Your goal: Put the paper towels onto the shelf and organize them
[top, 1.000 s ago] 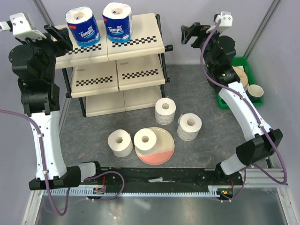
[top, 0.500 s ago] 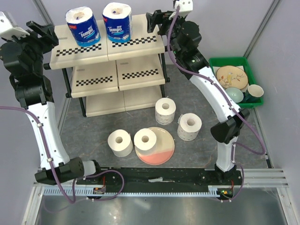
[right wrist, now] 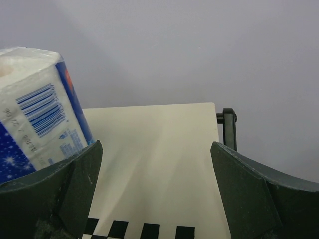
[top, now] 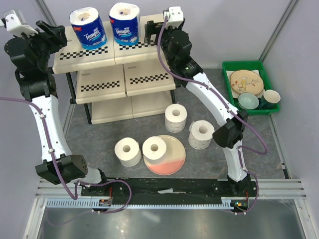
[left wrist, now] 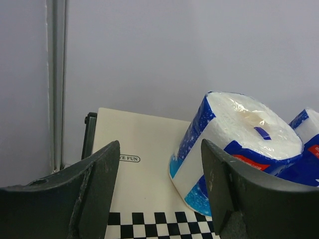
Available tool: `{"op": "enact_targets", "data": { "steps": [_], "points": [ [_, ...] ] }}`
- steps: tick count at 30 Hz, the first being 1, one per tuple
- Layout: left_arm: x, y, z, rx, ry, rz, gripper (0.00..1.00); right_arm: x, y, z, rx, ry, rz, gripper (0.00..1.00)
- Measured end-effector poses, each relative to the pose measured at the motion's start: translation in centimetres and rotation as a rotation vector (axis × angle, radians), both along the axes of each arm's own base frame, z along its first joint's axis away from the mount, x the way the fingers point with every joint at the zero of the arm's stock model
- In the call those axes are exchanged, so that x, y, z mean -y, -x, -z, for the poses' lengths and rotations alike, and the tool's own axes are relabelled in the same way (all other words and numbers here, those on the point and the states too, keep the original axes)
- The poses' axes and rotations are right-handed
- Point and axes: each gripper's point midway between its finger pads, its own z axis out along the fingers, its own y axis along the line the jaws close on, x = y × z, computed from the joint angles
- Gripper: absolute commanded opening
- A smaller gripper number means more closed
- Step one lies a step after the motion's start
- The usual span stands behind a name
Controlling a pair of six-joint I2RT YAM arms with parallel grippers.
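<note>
Topside, wrapped rolls (top: 88, 28) sit btwn L fingers (left wrist: 94, 194) & R fingers (right wrist: 65, 194).

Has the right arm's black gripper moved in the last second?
Yes. The right gripper swung left, from beside the cream checkered shelf to over its top tier.

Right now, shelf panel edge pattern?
Black checkered stripe on the cream shelf; clearest in top external.

Pale grey walls (top: 224, 20) are seen all round, a mottled dark grey surface (top: 94, 137) is spread below, and a slotted metal rail (top: 174, 202) is set at 6 o'clock.
</note>
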Motion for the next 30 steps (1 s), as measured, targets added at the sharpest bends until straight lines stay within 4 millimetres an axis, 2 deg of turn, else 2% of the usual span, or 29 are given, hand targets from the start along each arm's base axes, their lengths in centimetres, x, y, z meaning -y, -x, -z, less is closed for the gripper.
{"op": "enact_targets", "data": {
  "steps": [7, 13, 22, 30],
  "points": [
    [0.2, -0.9, 0.8, -0.017, -0.002, 0.029, 0.73, -1.0, 1.1, -1.4, 0.035, -0.021, -0.018, 0.98],
    [-0.1, -2.3, 2.1, -0.043, 0.006, 0.038, 0.72, -1.2, 1.2, -2.0, 0.059, -0.019, -0.016, 0.98],
    [0.2, -4.8, 4.9, -0.097, 0.012, 0.108, 0.72, -1.8, 0.3, -0.4, 0.047, 0.015, -0.009, 0.98],
    [1.1, -5.7, 5.3, -0.097, -0.002, 0.183, 0.71, -2.0, -0.2, -0.2, 0.056, 0.019, -0.001, 0.98]
  ]
}}
